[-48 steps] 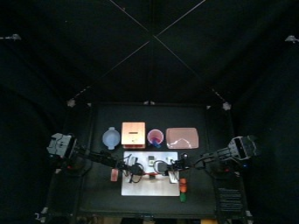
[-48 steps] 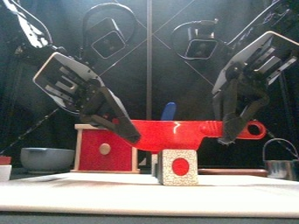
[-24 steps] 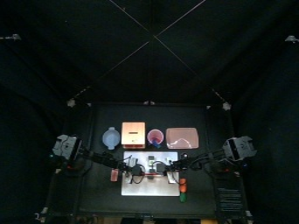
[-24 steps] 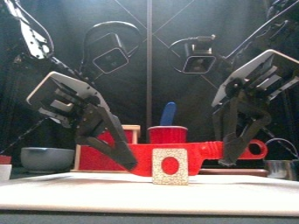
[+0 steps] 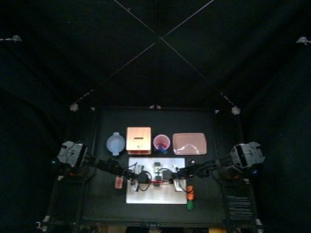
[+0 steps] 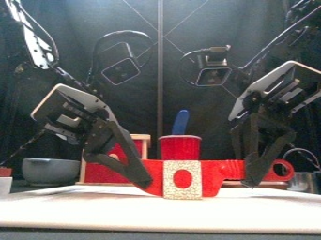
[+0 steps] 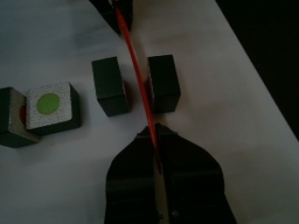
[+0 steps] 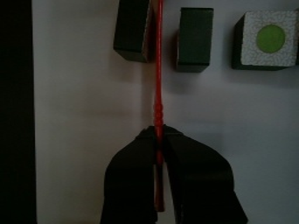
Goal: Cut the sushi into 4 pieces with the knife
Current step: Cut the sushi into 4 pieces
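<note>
Top view: the board lies at 6 o'clock on the counter, with the box, cup and tray in a row at its 12. The left gripper reaches in from 9 and the right gripper from 3. They meet over the board, but what they hold is too small to read here.

Front view: the red knife lies level and low, each gripper closed on one end, with the handle at the right one. It sits just behind the front of the sushi, whose red-dotted face looks toward 6.

Left wrist view: the left gripper is pinched narrow on the blade. The blade runs down a gap between two dark pieces. Beyond them lies a tipped piece, green dot up. At the picture's edge is what looks like a fourth.

Right wrist view: the right gripper is clamped on the knife. The same gap shows, but only three pieces are in frame.

The roll looks already parted into four, so this is probably the last cut, and lifting the knife clear is what remains. Only the wrist views show the gaps, and only the front view shows how low the blade sits.
</note>
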